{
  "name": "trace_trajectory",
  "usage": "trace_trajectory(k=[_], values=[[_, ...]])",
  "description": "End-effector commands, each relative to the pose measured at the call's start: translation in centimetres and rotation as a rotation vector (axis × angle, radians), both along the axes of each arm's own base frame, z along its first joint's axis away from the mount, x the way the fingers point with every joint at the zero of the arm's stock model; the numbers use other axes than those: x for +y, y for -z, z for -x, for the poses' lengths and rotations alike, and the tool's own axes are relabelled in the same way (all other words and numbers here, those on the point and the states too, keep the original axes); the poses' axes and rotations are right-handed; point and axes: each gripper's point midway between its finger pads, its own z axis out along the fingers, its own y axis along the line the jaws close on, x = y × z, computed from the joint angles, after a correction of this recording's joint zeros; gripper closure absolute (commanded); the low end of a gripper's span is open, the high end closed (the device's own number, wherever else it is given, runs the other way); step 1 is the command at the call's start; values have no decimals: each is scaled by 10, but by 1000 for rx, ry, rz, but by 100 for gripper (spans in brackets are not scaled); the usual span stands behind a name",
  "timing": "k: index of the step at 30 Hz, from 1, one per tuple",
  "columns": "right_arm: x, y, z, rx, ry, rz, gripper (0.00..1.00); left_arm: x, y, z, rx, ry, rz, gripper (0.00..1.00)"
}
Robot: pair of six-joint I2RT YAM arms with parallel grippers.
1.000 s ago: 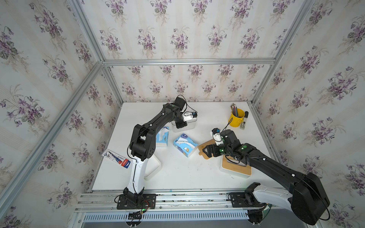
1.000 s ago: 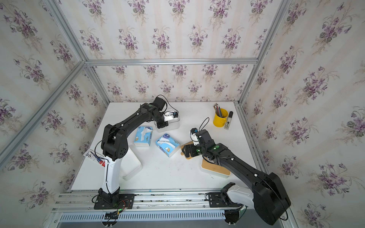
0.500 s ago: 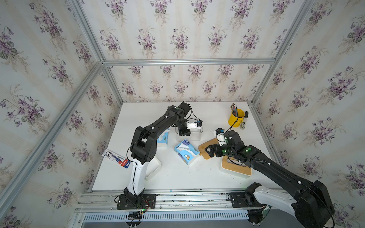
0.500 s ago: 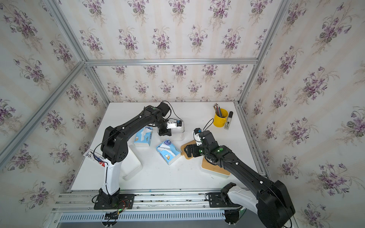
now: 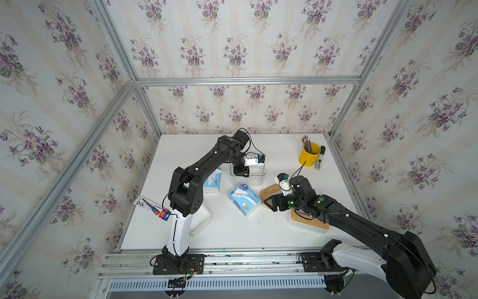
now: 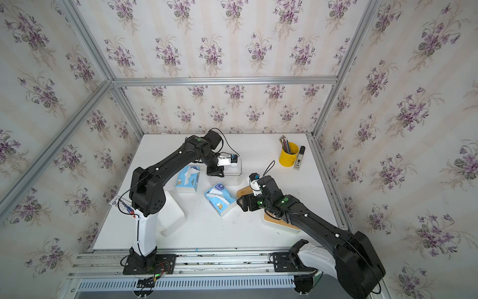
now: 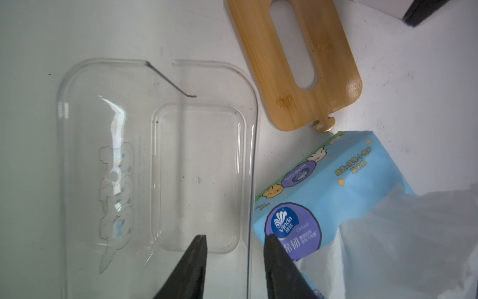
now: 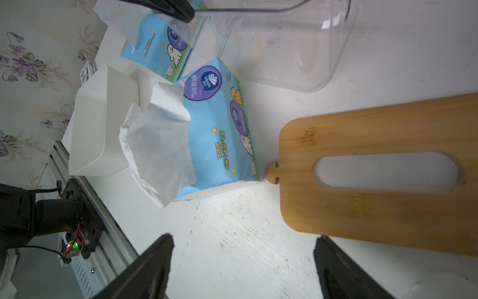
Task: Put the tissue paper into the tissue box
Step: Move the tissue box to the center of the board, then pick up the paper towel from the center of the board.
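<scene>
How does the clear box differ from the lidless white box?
The clear box is transparent; the white box is opaque. The clear box's wall stands between the left gripper's open fingers; the white box lies nearer the front edge, with no gripper at it. Both are open-topped.

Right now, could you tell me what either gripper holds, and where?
Nothing is held. The left gripper straddles the clear box wall with jaws apart; the right gripper is open and empty.

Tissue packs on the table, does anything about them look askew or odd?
The nearer tissue pack lies skewed on the table, one corner by the loose bamboo lid, with a crumpled tissue spilling from its slit. The clear tissue box is empty.
</scene>
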Motion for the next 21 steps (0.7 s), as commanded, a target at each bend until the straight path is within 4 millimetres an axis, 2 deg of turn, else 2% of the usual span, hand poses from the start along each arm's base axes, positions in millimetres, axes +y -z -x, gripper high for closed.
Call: trace_trajectory(k=[1,4,7,10,12,16,18,21], values=[[11,-7,-3,20,54,-82,15,2,-30,-11,-38,-189,61,51],[17,-7,-2,73,124,-166,19,14,-50,-6,-19,-436,138,46],[24,-6,3,136,178,-248,24,30,-53,20,48,-627,207,37],[19,1,4,170,249,-255,31,52,-53,43,65,-777,278,30],[16,5,3,182,293,-275,37,67,-44,60,102,-866,329,27],[25,9,0,232,333,-368,39,83,-31,86,173,-961,421,25],[33,10,-3,247,335,-390,38,85,-21,91,251,-994,495,24],[42,12,-4,261,339,-396,36,83,-10,86,349,-1027,591,23]])
